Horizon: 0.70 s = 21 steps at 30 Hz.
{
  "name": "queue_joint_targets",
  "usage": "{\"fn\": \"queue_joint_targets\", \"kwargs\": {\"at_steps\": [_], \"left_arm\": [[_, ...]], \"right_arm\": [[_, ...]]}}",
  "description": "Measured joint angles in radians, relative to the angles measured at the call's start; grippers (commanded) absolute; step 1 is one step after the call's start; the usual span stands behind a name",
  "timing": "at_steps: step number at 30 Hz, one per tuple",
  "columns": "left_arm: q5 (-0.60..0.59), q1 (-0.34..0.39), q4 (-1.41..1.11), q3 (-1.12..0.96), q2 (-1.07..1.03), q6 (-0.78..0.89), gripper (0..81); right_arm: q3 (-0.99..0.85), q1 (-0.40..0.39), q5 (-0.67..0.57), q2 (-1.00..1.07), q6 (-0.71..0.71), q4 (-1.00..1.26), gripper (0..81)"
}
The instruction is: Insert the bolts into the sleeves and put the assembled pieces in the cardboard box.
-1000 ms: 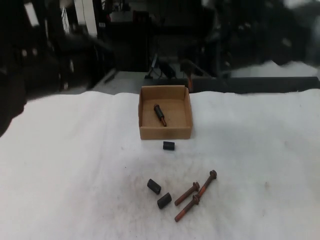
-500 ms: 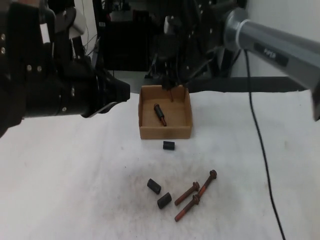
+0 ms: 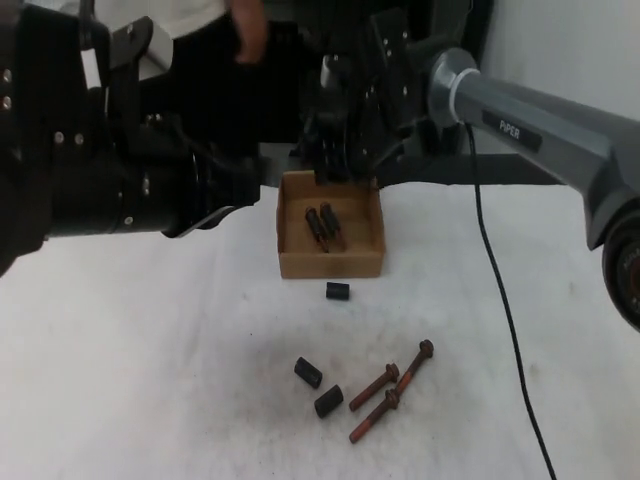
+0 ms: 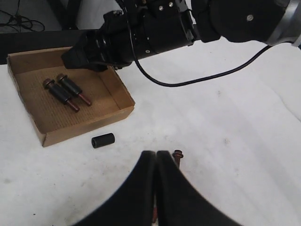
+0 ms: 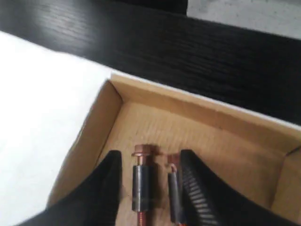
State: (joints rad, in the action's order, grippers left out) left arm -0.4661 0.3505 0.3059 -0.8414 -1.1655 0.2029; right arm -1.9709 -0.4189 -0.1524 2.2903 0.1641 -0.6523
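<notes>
The cardboard box (image 3: pixel 330 266) holds two assembled pieces, each a bolt in a black sleeve (image 3: pixel 315 222) (image 3: pixel 333 226), lying side by side. My right gripper (image 3: pixel 338 172) hovers open over the box's far edge. In the right wrist view its fingers (image 5: pixel 109 186) straddle one assembled piece (image 5: pixel 141 183), with the other assembled piece (image 5: pixel 173 190) beside it. My left gripper (image 4: pixel 156 157) is shut and holds nothing, above the white cloth near the loose bolts (image 3: pixel 374 386). A single sleeve (image 3: pixel 337 291) lies just in front of the box.
Two more black sleeves (image 3: pixel 308 372) (image 3: pixel 328 400) and three reddish bolts (image 3: pixel 415 364) (image 3: pixel 374 416) lie on the near cloth. The left arm's dark body (image 3: pixel 120 185) looms at the left. A black cable (image 3: pixel 500 290) trails down from the right arm.
The right arm came in over the box and let go of a second assembled piece, which now lies beside the first. The loose bolts and sleeves have not moved.
</notes>
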Motion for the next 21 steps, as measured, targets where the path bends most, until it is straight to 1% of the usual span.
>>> {"fn": "queue_joint_targets", "kwargs": {"at_steps": [3, 4, 5, 6, 9, 10, 11, 12, 13, 15, 17, 19, 20, 21], "left_arm": [[0.000, 0.000, 0.000, 0.000, 0.000, 0.000, 0.3], [0.000, 0.000, 0.000, 0.000, 0.000, 0.000, 0.3], [0.000, 0.000, 0.000, 0.000, 0.000, 0.000, 0.3], [0.000, 0.000, 0.000, 0.000, 0.000, 0.000, 0.3], [-0.007, 0.000, 0.000, 0.000, 0.000, -0.002, 0.3], [-0.021, 0.000, 0.002, 0.000, 0.000, -0.011, 0.3], [-0.054, 0.004, 0.005, 0.000, 0.000, -0.043, 0.3], [-0.056, 0.004, 0.005, 0.000, 0.000, -0.048, 0.3], [-0.065, 0.010, 0.007, 0.000, 0.000, -0.060, 0.3], [-0.074, 0.042, 0.008, 0.002, 0.000, -0.102, 0.3], [-0.061, 0.074, 0.011, 0.002, -0.008, -0.115, 0.3], [-0.049, 0.110, 0.021, 0.002, -0.027, -0.124, 0.3], [-0.046, 0.148, 0.032, 0.002, -0.057, -0.126, 0.3], [-0.044, 0.152, 0.041, 0.002, -0.060, -0.129, 0.3]], "right_arm": [[-0.025, 0.000, 0.000, -0.006, -0.003, 0.012, 12.0], [-0.029, 0.000, 0.000, -0.013, -0.002, 0.009, 3.6], [-0.033, 0.000, 0.000, -0.020, -0.002, 0.003, 0.4], [-0.036, 0.000, 0.000, -0.032, -0.002, -0.013, 0.2], [-0.038, 0.000, 0.000, -0.102, -0.023, -0.165, 0.3], [-0.038, 0.000, -0.003, -0.145, -0.060, -0.279, 0.3], [-0.041, 0.000, -0.013, -0.165, -0.074, -0.341, 0.3], [-0.041, 0.000, -0.013, -0.165, -0.076, -0.353, 0.3], [-0.036, 0.002, -0.071, -0.200, -0.098, -0.452, 0.3], [-0.007, 0.003, -0.153, -0.241, -0.119, -0.509, 0.3], [0.045, 0.003, -0.194, -0.283, -0.128, -0.530, 0.3], [0.107, 0.004, -0.211, -0.334, -0.132, -0.538, 0.3], [0.147, 0.004, -0.210, -0.363, -0.134, -0.543, 0.3], [0.190, 0.004, -0.201, -0.391, -0.134, -0.544, 0.3]]}}
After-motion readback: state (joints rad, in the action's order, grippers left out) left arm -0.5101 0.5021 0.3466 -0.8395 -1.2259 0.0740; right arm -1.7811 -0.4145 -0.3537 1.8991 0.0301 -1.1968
